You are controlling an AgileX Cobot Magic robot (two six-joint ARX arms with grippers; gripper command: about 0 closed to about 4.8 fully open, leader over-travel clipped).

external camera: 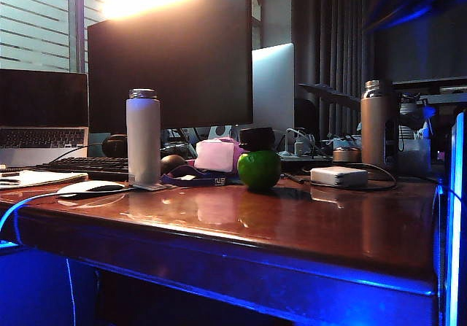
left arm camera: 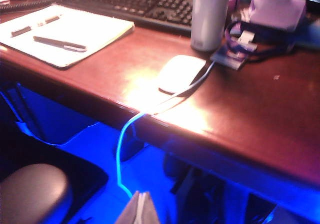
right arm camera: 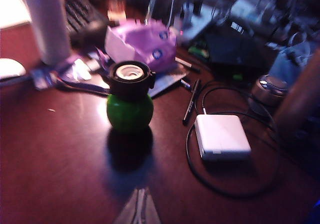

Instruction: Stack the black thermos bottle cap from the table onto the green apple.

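The cap (right arm camera: 130, 77) sits on the apple (right arm camera: 130, 113); right gripper (right arm camera: 139, 207) closed, empty, left gripper (left arm camera: 141, 210) closed off the surface (external camera: 306, 224). Retreat without nudging.

You are looking at a glossy reddish-brown desk (external camera: 306, 231) that is carrying a green apple (external camera: 259, 170), a white bottle (external camera: 143, 138), a white mouse (external camera: 91, 187), a white power adapter (external camera: 338, 176), a keyboard (external camera: 84, 166) and an open notepad (left arm camera: 65, 33).
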